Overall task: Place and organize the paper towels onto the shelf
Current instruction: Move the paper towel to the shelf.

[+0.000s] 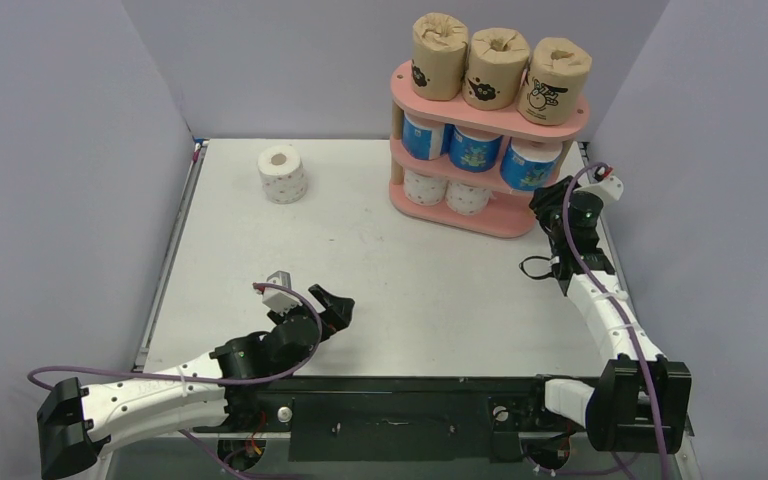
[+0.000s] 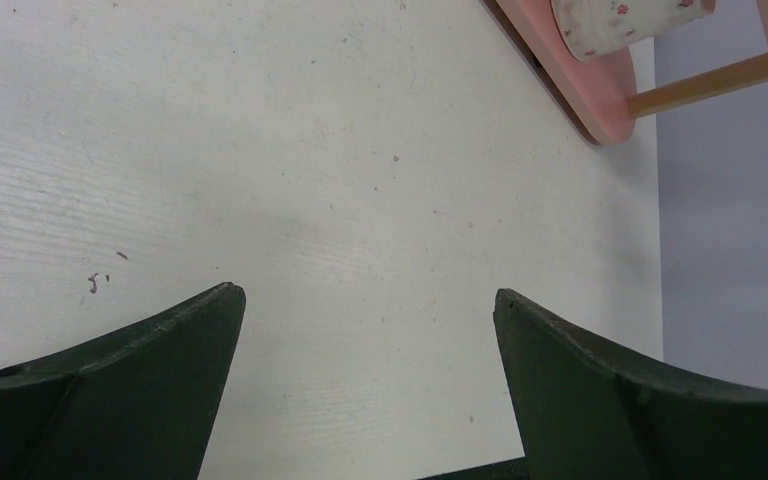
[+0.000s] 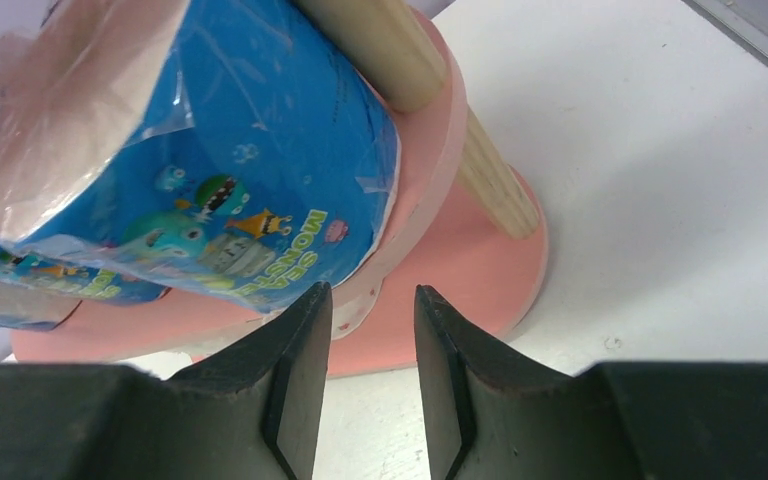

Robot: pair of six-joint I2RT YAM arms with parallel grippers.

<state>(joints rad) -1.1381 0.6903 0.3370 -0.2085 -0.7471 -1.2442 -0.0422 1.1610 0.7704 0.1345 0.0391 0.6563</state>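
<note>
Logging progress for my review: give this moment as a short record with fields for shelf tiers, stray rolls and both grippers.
Top tier of the pink three-tier shelf: three brown wrapped rolls with black drawings
Middle tier: three blue patterned rolls
Bottom tier: two white pink-dotted rolls, right spot free
Off shelf: one white pink-dotted roll upright on the white table, far left
Left gripper: open, over bare table
Right gripper: at shelf's right end, jaws narrowly apart, holding nothing

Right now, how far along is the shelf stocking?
Eight rolls are shelved: three brown rolls on top, three blue rolls in the middle, two white dotted rolls at the bottom. Nothing in hand: left tool open, right tool empty by the shelf. Left: the loose white roll on the table.
</note>
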